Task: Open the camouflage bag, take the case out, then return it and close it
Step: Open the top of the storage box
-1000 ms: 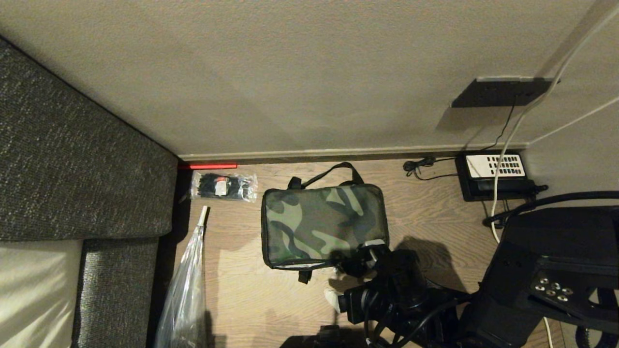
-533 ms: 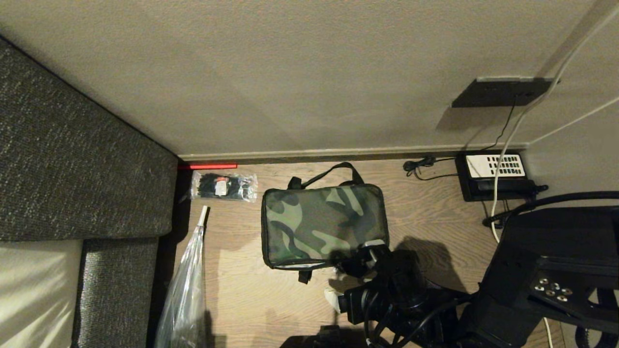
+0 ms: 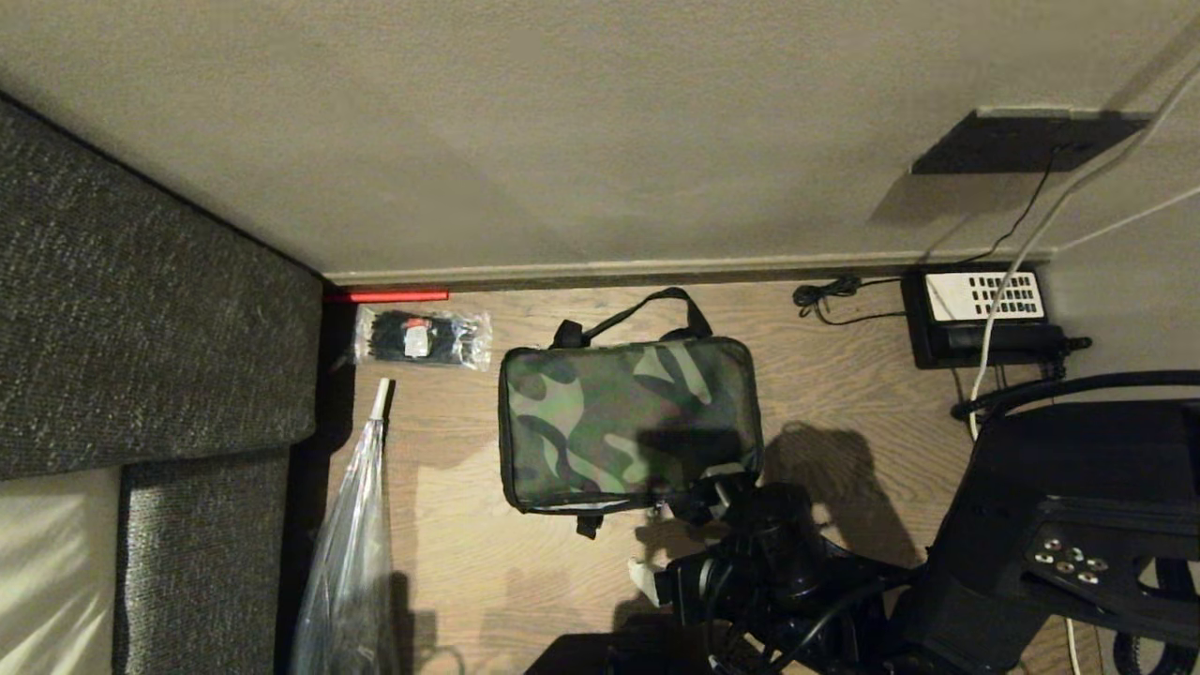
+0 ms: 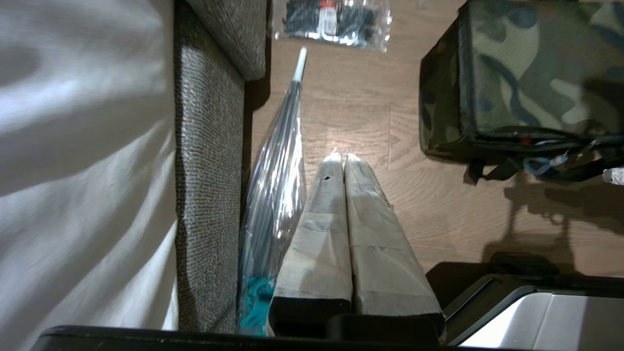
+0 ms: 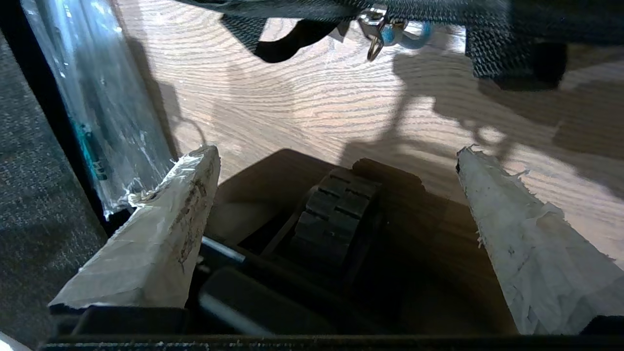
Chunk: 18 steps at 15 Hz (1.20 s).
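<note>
The camouflage bag (image 3: 628, 422) lies partly unzipped on the wood floor near the wall, strap handles toward the skirting. My right gripper (image 3: 682, 530) hovers at its near right corner, open wide with nothing between its taped fingers (image 5: 195, 204). In the right wrist view the bag's black lower edge (image 5: 438, 9) and a metal zipper pull with a blue ring (image 5: 378, 39) sit just beyond the fingertips. My left gripper (image 4: 343, 158) is shut and empty, hanging over bare floor to the left of the bag (image 4: 526, 73). The case is out of view.
A grey sofa (image 3: 141, 309) fills the left side, with a clear umbrella lying beside it. A packet of black ties (image 3: 422, 337) lies by the wall. A black telephone (image 3: 984, 314) and cables sit at the far right. My black right arm is at lower right.
The whole head view has shifted, so the camera has moved. The bag has not moved on the floor, and the right gripper stays open at its near corner.
</note>
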Tool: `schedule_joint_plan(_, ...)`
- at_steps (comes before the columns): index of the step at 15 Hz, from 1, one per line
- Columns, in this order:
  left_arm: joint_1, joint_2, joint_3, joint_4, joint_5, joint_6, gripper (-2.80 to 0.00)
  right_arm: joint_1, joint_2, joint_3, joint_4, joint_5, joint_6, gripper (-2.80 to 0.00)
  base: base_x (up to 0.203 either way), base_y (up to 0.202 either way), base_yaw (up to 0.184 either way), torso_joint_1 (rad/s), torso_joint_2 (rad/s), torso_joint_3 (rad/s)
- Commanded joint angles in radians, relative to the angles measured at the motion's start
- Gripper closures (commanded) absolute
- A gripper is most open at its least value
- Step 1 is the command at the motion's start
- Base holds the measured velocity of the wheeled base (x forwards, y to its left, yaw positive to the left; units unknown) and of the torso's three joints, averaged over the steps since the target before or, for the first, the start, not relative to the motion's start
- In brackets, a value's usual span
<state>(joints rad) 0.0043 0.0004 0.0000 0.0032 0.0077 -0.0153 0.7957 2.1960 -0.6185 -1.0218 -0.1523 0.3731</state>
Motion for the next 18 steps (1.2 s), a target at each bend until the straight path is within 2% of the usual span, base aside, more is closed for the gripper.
schedule_joint_plan(1, 0.000, -0.002, 0.003, 0.000, 0.000, 0.000, 0.00, 0.000, -0.002, -0.004, -0.006, 0.000, -0.006, -2.80, 0.000, 0.000, 0.000, 0.007, 0.01, -0.212)
schedule_joint_plan(6, 0.000, -0.002, 0.003, 0.000, 0.000, 0.002, 0.00, 0.000, -0.007, -0.012, -0.009, -0.001, -0.007, -2.80, 0.000, 0.000, 0.000, 0.002, 0.00, -0.103)
schedule_joint_plan(11, 0.000, -0.002, 0.003, 0.000, 0.000, 0.003, 0.00, 0.000, 0.012, 0.004, -0.090, -0.007, -0.048, -2.80, 0.000, 0.000, 0.000, 0.000, 0.00, 0.000)
schedule_joint_plan(18, 0.000, -0.002, 0.003, 0.000, 0.000, 0.003, 0.00, -0.001, 0.042, -0.009, -0.106, -0.013, -0.068, -2.80, 0.000, 0.000, 0.000, 0.000, 0.00, 0.000)
